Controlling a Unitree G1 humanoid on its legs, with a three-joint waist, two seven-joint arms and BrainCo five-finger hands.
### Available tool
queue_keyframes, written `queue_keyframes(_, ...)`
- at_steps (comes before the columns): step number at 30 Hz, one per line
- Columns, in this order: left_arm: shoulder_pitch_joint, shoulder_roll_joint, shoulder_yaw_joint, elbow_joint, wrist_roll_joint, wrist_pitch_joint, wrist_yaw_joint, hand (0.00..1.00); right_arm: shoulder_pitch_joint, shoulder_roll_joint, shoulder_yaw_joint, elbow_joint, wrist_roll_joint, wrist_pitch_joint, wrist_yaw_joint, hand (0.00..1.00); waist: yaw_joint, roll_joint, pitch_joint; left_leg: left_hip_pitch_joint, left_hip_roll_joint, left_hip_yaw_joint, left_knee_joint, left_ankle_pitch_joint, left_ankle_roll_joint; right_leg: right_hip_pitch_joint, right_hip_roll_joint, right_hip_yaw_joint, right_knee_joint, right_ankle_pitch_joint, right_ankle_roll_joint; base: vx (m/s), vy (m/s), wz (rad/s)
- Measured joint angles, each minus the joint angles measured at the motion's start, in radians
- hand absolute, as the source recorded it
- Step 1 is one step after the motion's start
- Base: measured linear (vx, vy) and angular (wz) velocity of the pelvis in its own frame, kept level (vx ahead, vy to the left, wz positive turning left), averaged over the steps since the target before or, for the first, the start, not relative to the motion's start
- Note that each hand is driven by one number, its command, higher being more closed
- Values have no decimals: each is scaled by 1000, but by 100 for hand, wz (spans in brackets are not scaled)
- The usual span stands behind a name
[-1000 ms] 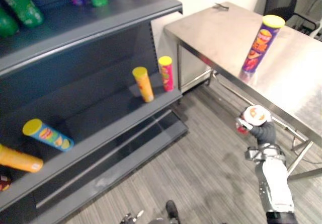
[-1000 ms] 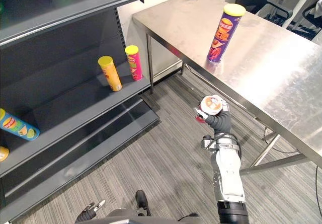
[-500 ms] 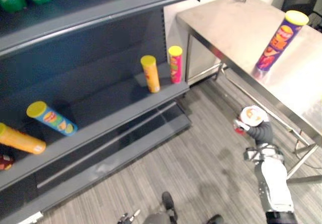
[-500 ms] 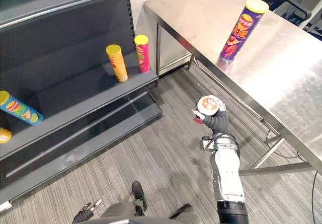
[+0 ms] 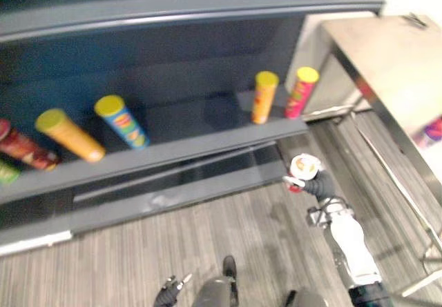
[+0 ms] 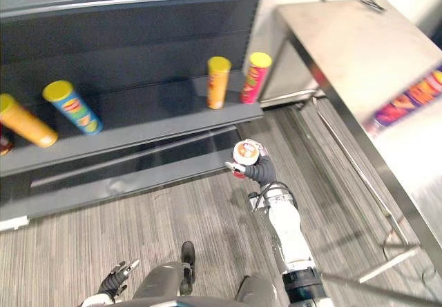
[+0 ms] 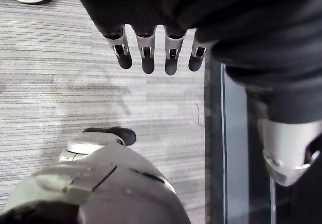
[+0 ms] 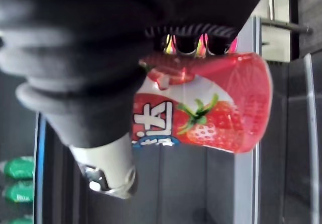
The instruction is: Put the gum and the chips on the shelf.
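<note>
My right hand [image 6: 261, 172] is shut on the gum [image 6: 246, 152], a red strawberry-print tub with a white lid, and holds it above the floor just in front of the grey shelf [image 6: 138, 138]. The right wrist view shows the gum [image 8: 211, 108] with the fingers curled round it. The purple chips can [image 6: 407, 100] stands on the steel table [image 6: 359, 45] at the right, far from both hands. My left hand [image 7: 147, 58] hangs low over the floor, fingers straight and holding nothing.
On the middle shelf board an orange can [image 6: 217, 81] and a pink can [image 6: 255, 77] stand upright at the right end. A blue can [image 6: 72, 106] and an orange can [image 6: 26, 122] stand further left. The table's legs stand at the right.
The camera has swung left, so the shelf now sits in the middle and the table at the right edge. My right hand still holds the gum, now closer to the shelf's front.
</note>
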Motion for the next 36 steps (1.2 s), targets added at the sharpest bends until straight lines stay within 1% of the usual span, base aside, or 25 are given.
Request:
queue_keyframes(1,-4,2,0,18,0,0,3,0,12,-2,17,-28,1,0,3,100,-6,-13,8,19,-35,-43,12,-3,-4,-27,7,33,-30,-2,3,194,11,147)
queue_keyframes(3,-9,5,-9,28,0,0,3,0,29,-2,21,-54,3,-1,21,100,-10,-13,9,20,-57,-86,31,-8,-11,-52,20,68,-63,0,7,152,-23,115)
queue_keyframes(4,-11,9,-26,29,0,0,3,0,43,-2,21,-65,10,-1,27,100,-19,-17,7,21,-70,-110,40,-13,-17,-51,20,75,-99,13,27,134,-55,110)
queue_keyframes(5,-12,10,-28,29,0,0,3,0,46,-2,21,-67,15,-1,28,100,-20,-20,9,21,-75,-125,48,-18,-20,-46,20,74,-120,21,38,148,-95,96)
queue_keyframes(6,-9,12,-28,30,0,0,2,0,46,4,21,-67,22,-1,34,100,-14,-32,6,19,-83,-137,59,-29,-30,-35,18,70,-172,50,41,106,-104,48)
queue_keyframes(7,-7,13,-26,30,0,1,2,0,44,6,21,-67,22,-1,38,100,-11,-38,7,18,-84,-140,67,-33,-36,-25,16,68,-196,75,51,116,-167,40)
queue_keyframes(8,-7,5,-25,29,0,1,2,0,39,2,18,-64,29,-1,44,100,-10,-35,9,14,-71,-140,78,-42,-51,0,26,57,-234,76,78,99,-241,18)
queue_keyframes(9,-8,-6,-24,29,0,1,0,0,37,3,16,-65,52,-1,48,100,-9,-26,7,9,-49,-147,77,-47,-59,9,49,40,-258,84,71,87,-248,13)
queue_keyframes(10,-8,-7,-18,30,-1,0,-2,0,38,3,15,-65,60,-1,48,100,-10,-25,6,6,-38,-151,76,-49,-64,10,58,31,-264,84,70,60,-259,13)
queue_keyframes(11,-11,-6,-15,33,1,0,-5,0,45,2,10,-65,83,-1,54,100,-18,-25,5,2,-13,-161,59,-50,-83,16,78,5,-284,91,58,35,-179,16)
queue_keyframes(13,-21,-8,3,54,3,2,-7,0,60,2,1,-67,89,-1,58,100,-32,-25,4,6,5,-172,27,-43,-99,29,91,-19,-302,91,50,47,-204,26)
queue_keyframes(15,-22,-13,21,65,3,2,-7,0,91,3,-17,-68,90,-1,60,100,-35,-23,-1,29,35,-144,-20,-23,-119,41,101,-42,-307,87,41,75,-160,27)
queue_keyframes(16,-20,-14,22,66,6,2,-7,0,104,3,-20,-68,90,-1,60,100,-34,-23,-7,44,38,-146,-34,-7,-116,45,104,-47,-308,85,39,67,-80,14)
queue_keyframes(21,-20,-15,22,63,18,2,-6,0,133,5,-10,-68,90,-1,69,100,-40,-16,-29,63,39,-146,-40,-1,-118,67,108,-49,-317,79,31,40,-26,3)
queue_keyframes(22,-20,-15,20,59,18,2,-6,0,138,5,-7,-68,91,-1,71,100,-43,-16,-30,59,36,-147,-29,-5,-121,68,107,-50,-312,71,18,-11,-4,8)
queue_keyframes(25,-21,-15,13,57,16,2,-7,0,159,4,2,-67,98,-1,81,100,-52,-13,-28,35,38,-150,38,-35,-122,69,106,-63,-270,43,6,-53,-16,15)
queue_keyframes(27,-24,-10,-2,58,10,2,-9,0,192,4,8,-67,121,-1,87,100,-61,-9,-28,41,43,-111,45,-53,-128,78,86,-91,-208,1,2,-89,-31,39)
queue_keyframes(28,-27,-10,-2,58,9,2,-9,0,200,4,6,-67,121,-1,86,100,-61,-8,-29,45,60,-64,39,-60,-119,79,81,-99,-198,-7,1,-81,-47,55)
queue_keyframes(29,-33,-9,-3,60,8,2,-9,0,213,0,2,-67,121,-1,86,100,-64,-5,-30,54,91,34,24,-58,-123,80,64,-118,-186,-19,3,-55,-44,63)
queue_keyframes(30,-38,-8,-18,61,9,2,-8,0,219,2,-10,-66,121,0,83,100,-70,3,-32,54,105,76,9,-39,-144,78,47,-133,-173,-36,8,-40,-39,67)
queue_keyframes(31,-39,-10,-21,61,9,2,-8,0,219,2,-17,-66,121,0,81,100,-72,9,-31,52,108,88,6,-27,-161,78,41,-139,-169,-39,8,-22,9,50)
queue_keyframes(32,-36,-19,-23,63,9,2,-8,0,217,1,-27,-65,121,0,75,100,-68,21,-33,55,108,100,-9,6,-163,77,37,-141,-168,-41,10,-5,32,21)
queue_keyframes(34,-30,-23,-25,67,11,3,-4,0,209,5,-20,-61,121,0,64,100,-56,29,-38,61,99,102,-41,21,-153,75,35,-139,-187,-30,26,27,44,4)
queue_keyframes(35,-27,-23,-25,68,11,4,-4,0,207,5,-18,-57,121,0,65,100,-56,29,-38,70,97,104,-46,24,-152,76,35,-138,-193,-28,29,81,44,-7)
queue_keyframes(36,-21,-25,-26,68,14,5,-2,0,202,5,-16,-46,120,0,65,100,-54,27,-39,76,95,113,-54,32,-141,77,36,-131,-201,-21,31,97,42,-24)
